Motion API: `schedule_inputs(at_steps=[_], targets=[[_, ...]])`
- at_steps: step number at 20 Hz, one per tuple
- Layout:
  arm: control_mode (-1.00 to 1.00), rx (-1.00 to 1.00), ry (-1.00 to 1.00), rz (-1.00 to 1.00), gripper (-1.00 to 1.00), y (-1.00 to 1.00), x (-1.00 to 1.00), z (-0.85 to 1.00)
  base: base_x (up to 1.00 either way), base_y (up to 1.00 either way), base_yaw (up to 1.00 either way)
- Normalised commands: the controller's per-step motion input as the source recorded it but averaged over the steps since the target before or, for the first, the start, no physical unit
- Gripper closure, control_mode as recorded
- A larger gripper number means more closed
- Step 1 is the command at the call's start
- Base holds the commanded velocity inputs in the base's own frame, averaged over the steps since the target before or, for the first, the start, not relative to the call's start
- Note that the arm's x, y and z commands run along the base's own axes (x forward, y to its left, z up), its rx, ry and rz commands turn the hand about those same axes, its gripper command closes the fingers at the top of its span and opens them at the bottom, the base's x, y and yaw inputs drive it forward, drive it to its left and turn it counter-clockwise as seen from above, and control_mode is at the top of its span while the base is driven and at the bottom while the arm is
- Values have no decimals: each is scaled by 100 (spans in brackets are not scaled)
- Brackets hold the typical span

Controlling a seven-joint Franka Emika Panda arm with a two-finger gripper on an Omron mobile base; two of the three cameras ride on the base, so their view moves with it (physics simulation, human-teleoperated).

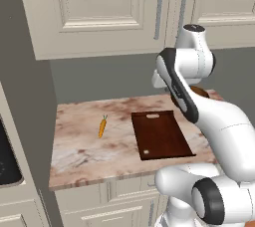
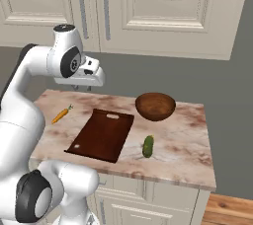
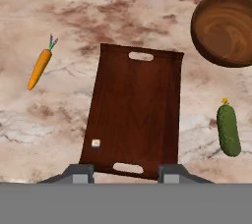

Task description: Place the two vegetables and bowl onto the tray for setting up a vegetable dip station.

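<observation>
We see the tray (image 3: 133, 115) bare mid-tabletop (image 3: 59, 134), carrot (image 3: 39, 68) lying apart on one side, cucumber (image 3: 229, 130) and wooden bowl (image 3: 224, 29) on the other. Claw (image 3: 125, 173) hangs above, partly open, holding nothing.

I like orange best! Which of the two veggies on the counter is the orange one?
The carrot, left of the tray in the hand view: slim, orange, with a green top. The other veggie, the cucumber, is dark green and lies right of the tray.
</observation>
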Motion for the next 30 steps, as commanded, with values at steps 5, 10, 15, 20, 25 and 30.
schedule_inputs(at_steps=[5,10,15,20,25,30], targets=[[-100,0,0,0,-100,-21,4,-3,0,0,0],[-100,0,0,0,-100,-71,0,0,0,0,0],[-100,0,0,0,-100,-68,0,-13,0,0,0],[-100,1,0,0,-100,-59,-5,-44,0,0,0],[-100,3,0,0,-100,-43,-1,-50,0,0,0],[-100,0,0,0,-100,-23,0,-56,0,0,0]])
